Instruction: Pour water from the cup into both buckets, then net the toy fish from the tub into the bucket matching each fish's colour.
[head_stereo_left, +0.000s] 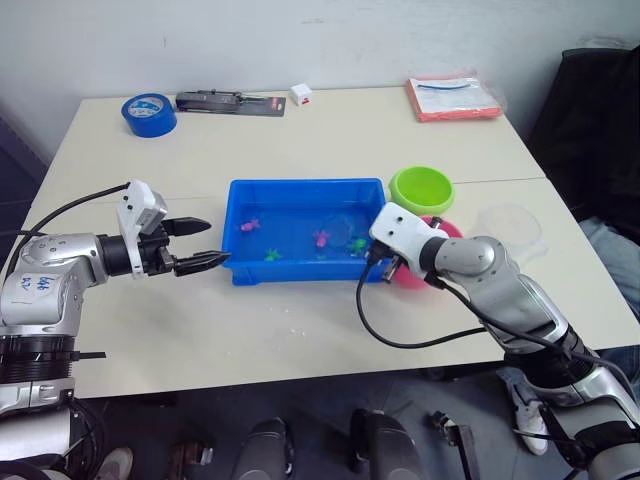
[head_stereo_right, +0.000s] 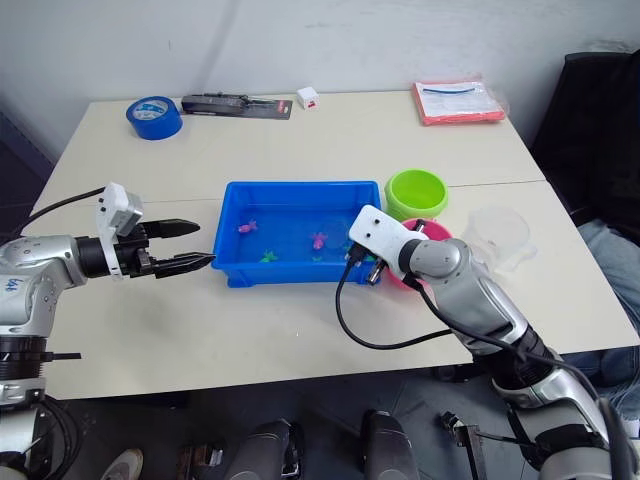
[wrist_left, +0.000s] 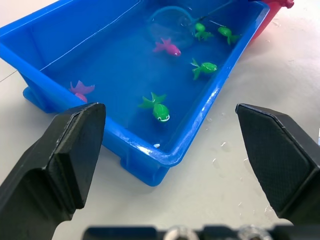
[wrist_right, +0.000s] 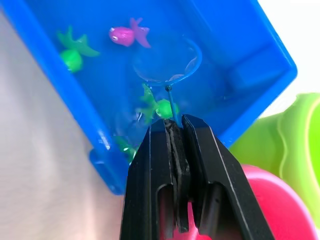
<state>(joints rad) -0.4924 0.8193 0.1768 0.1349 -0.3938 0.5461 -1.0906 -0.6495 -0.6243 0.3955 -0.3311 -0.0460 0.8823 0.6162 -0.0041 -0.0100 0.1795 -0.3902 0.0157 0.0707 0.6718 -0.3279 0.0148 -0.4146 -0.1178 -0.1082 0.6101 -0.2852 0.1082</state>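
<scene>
The blue tub (head_stereo_left: 240, 272) sits mid-table holding water and toy fish: two pink ones (wrist_left: 169, 47) and several green ones (wrist_left: 160, 107). My right gripper (wrist_right: 175, 125) is shut on the net's thin handle at the tub's right end. The net's blue ring (wrist_right: 167, 60) is dipped in the water beside a green fish (wrist_right: 161, 108). The green bucket (head_stereo_left: 421, 187) stands just right of the tub, with the pink bucket (head_stereo_left: 447, 228) in front of it, partly hidden by my right arm. The clear cup (head_stereo_right: 497, 235) stands further right. My left gripper (head_stereo_left: 195, 243) is open and empty, just left of the tub.
At the table's far edge lie a blue tape roll (head_stereo_left: 149, 113), a black packaged tool (head_stereo_left: 230, 102), a small white box (head_stereo_left: 301, 93) and an orange folder (head_stereo_left: 453, 98). Water drops (wrist_left: 220, 150) dot the table by the tub. A dark chair (head_stereo_left: 600, 110) stands at the right.
</scene>
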